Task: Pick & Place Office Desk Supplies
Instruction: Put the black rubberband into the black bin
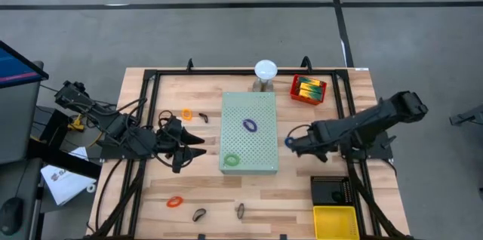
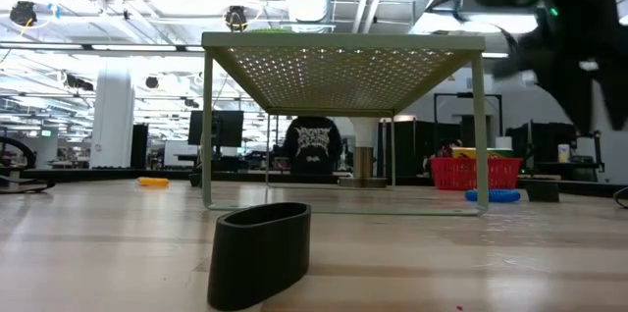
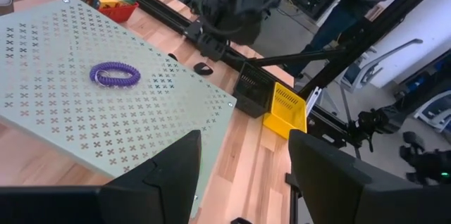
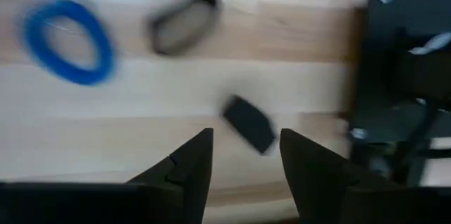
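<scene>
The right gripper (image 1: pixel 290 143) is seen over the table (image 1: pixel 189 195), just beside the right edge of the pale-green perforated board (image 1: pixel 260 112), approx. at mid-depth. In the right wrist view its fingers (image 4: pixel 184 164) are spread apart with bare wood between them; nothing is pinched. Just ahead of them a small black clip (image 4: pixel 249 123) lies on the wood, w/ a blue band loop (image 4: pixel 68 30) and a dark loop (image 4: pixel 184 22) a bit farther; all are blurred. In the low view the blue loop (image 2: pixel 493 195) is seen lying flat by the board's right leg.

The left gripper (image 1: pixel 198 146) waits near the board's left edge, fingers (image 3: pixel 180 164) spread, nothing held.

On the board a purple band loop (image 1: pixel 250 125) lies near the centre and a green band loop (image 1: pixel 232 160) near the front-left corner. On the table, left of the board, an orange band loop (image 1: pixel 186 114) and a black clip (image 1: pixel 204 118) are placed. Near the front edge another orange band loop (image 1: pixel 175 201), a dark loop (image 1: pixel 199 214) and a further dark loop (image 1: pixel 240 210) are found; in the low view one dark loop (image 2: pixel 260 253) stands upright close to the camera.

A red basket (image 1: pixel 308 89) w/ yellow-green printed boxes (image 1: pixel 309 87) sits near the back-right corner, beside the white dome (image 1: pixel 265 70) at the back edge. A black tray (image 1: pixel 333 191) and a yellow bin (image 1: pixel 336 221) are at the front-right corner.
</scene>
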